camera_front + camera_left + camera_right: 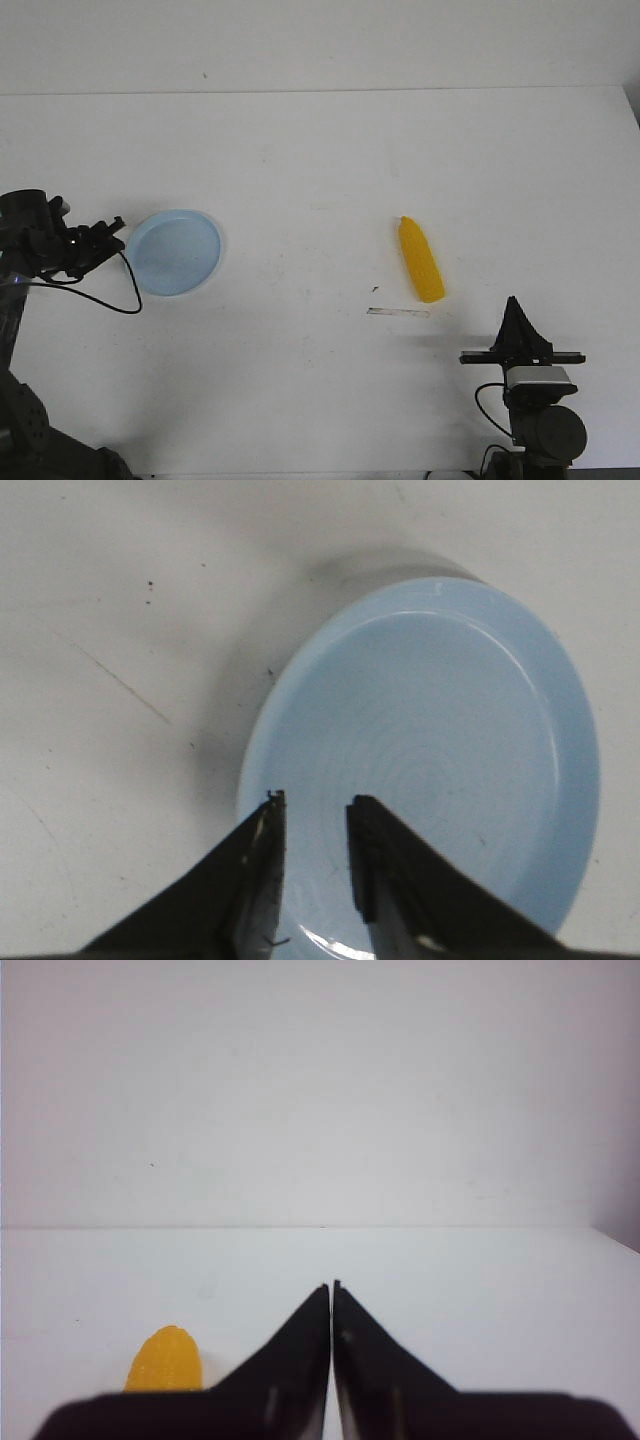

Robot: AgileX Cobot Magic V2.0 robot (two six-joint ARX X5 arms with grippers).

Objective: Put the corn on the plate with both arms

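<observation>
The yellow corn lies on the white table right of centre, its pointed end away from me; part of it shows in the right wrist view. The pale blue plate sits at the left and is empty. My left gripper is at the plate's left rim; in the left wrist view it is slightly open over the plate, holding nothing. My right gripper is near the front edge, right of and nearer than the corn; in the right wrist view it is shut and empty.
A thin strip of clear tape lies on the table just in front of the corn. A black cable loops from the left arm beside the plate. The table's far edge meets a white wall.
</observation>
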